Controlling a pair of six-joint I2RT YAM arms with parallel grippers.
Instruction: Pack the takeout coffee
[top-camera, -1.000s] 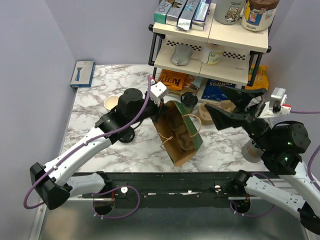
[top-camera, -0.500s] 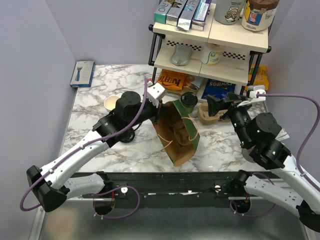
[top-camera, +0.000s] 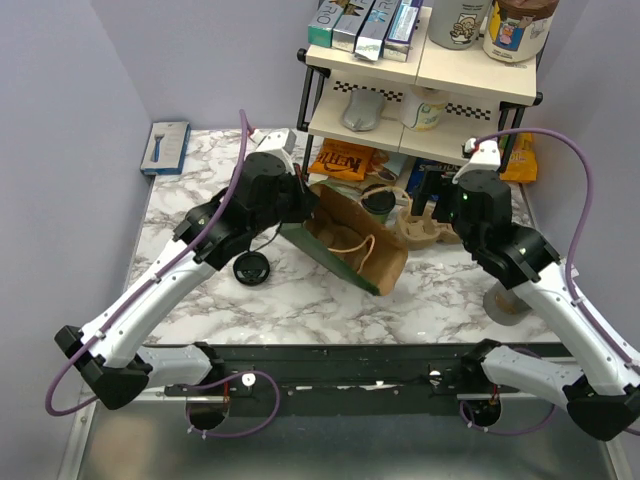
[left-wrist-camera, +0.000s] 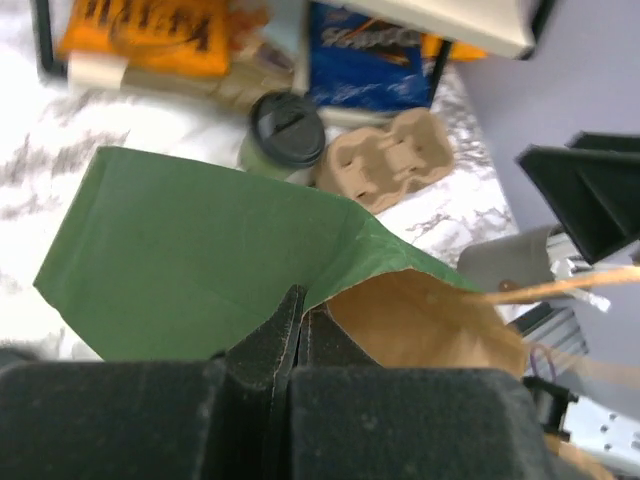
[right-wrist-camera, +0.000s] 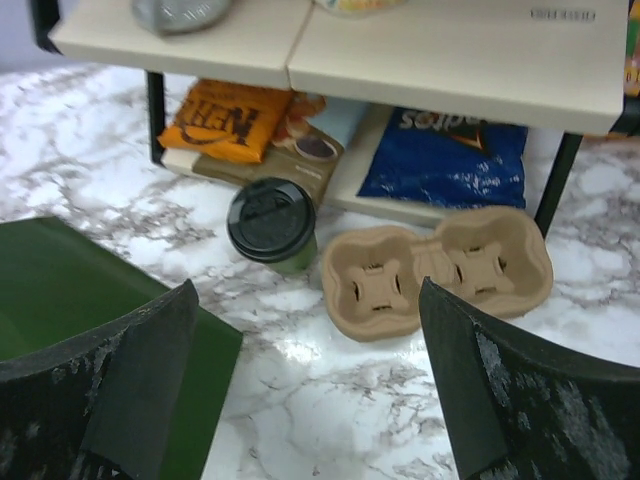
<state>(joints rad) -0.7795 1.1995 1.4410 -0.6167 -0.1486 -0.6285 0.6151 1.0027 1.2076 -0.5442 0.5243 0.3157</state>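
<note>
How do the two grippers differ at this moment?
The left gripper is shut on the rim of the paper bag, holding it tilted; the right gripper is wide open and empty. The left touches the bag; the right faces the lidded cup and carrier, touching neither. Both have black fingers.

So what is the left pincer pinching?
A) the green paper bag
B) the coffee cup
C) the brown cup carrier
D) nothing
A: the left pincer is shut on the edge of the green paper bag; the coffee cup stands apart, untouched.
</note>
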